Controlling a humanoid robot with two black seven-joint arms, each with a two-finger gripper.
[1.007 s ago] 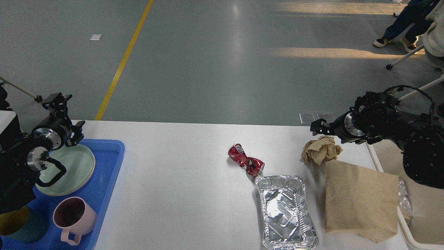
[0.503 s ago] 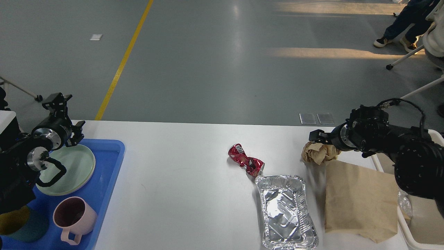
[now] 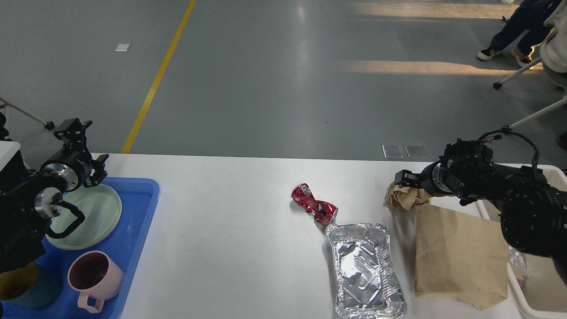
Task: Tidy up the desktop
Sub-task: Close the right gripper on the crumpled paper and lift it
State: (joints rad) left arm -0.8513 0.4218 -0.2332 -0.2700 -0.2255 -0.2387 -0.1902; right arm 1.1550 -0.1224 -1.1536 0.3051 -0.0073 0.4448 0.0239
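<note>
right pincer (image 3: 402, 178) low on crumpled brown paper wad (image 3: 402, 197), likely lining up a grasp; fingers too dark to tell whether apart or together; flat paper bag (image 3: 460, 257) just nearer, foil tray (image 3: 365, 270) and crushed red can (image 3: 314, 204) to its left, all litter on the desktop (image 3: 230, 230) beneath; left pincer (image 3: 73, 126) parked above blue tray (image 3: 137, 230), state likewise unclear.

My right gripper (image 3: 404, 179) looks small and dark against the crumpled paper ball (image 3: 402, 197), so I cannot tell its fingers apart. My arm hides the ball's far right side. The foil tray (image 3: 366, 270) and the cream bin (image 3: 538, 283) run past the bottom edge, the teal cup past the left one.
</note>
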